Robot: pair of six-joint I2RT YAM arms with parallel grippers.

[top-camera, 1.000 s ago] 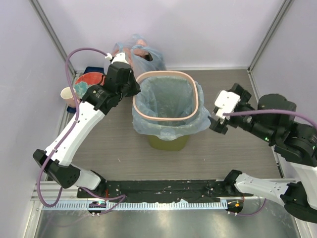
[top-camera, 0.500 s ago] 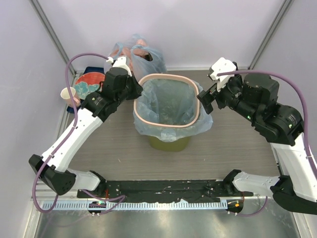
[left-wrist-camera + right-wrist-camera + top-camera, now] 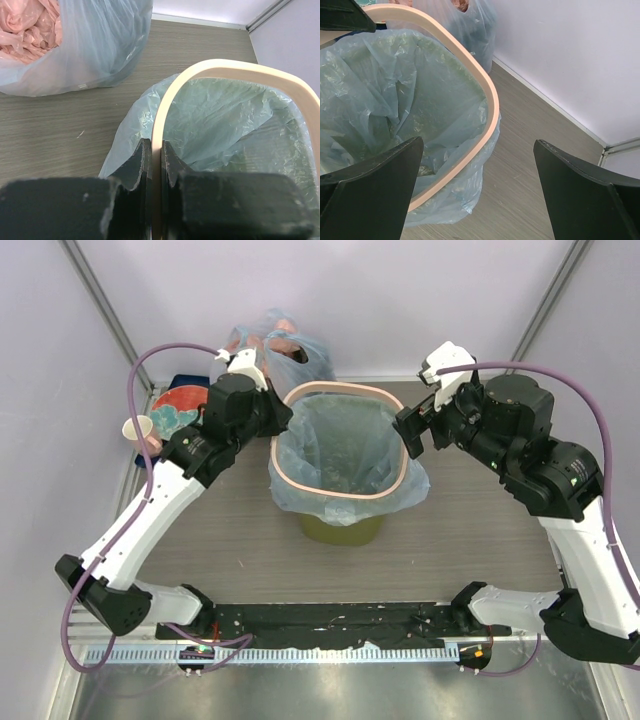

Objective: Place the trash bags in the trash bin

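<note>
The thin, crinkly, light-blue translucent plastic bag (image 3: 345, 445) lies inside the olive-green mesh-sided plastic bin (image 3: 340, 530) at the middle of the worktop (image 3: 480, 540). Its mouth is folded outward and hangs down the bin's walls, with the pinkish-beige rim ring (image 3: 335, 389) sitting over it. My left tool (image 3: 155, 162) is pressed onto that ring at its upper-left corner, one finger outside and one inside, pinching ring and film together. My right tool (image 3: 477, 145) is spread wide and holds nothing, just beside the ring's upper-right corner. The relation that matters is on that side. In the overhead picture the ring's right edge runs top to bottom and lies immediately left of the right tool. In the right wrist picture it crosses between the fingers, nearer the left one. I judge the right arm is nearer to this edge and needs only a short move left and down.
</note>
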